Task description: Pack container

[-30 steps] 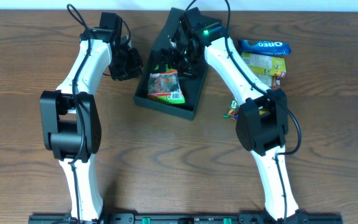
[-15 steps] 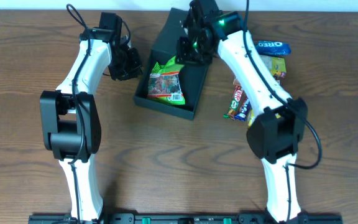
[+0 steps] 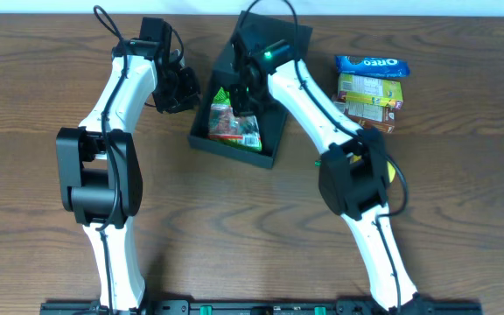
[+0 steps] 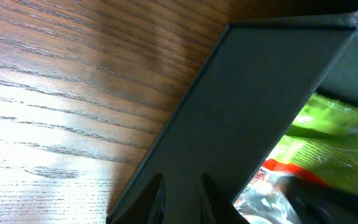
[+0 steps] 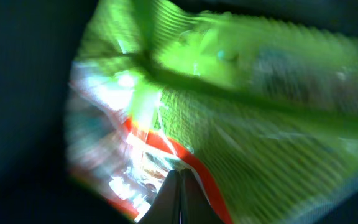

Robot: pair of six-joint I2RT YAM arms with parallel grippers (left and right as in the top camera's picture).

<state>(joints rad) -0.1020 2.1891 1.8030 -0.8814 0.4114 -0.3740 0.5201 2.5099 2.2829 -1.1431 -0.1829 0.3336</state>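
Robotics lab bench: a left arm (image 3: 119, 87) and right arm (image 3: 313, 109) stand mounted at a wood-grain table (image 3: 234, 227) with snack packets (image 3: 370, 87).

Close up: green snack packet (image 5: 229, 93)
Blurred; right gripper (image 5: 179, 179) fingers pressed together, seemingly touching its red stripe.

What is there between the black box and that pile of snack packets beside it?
In the overhead view, only the right arm crosses that stretch between container and snack packets; beneath it, bare table.
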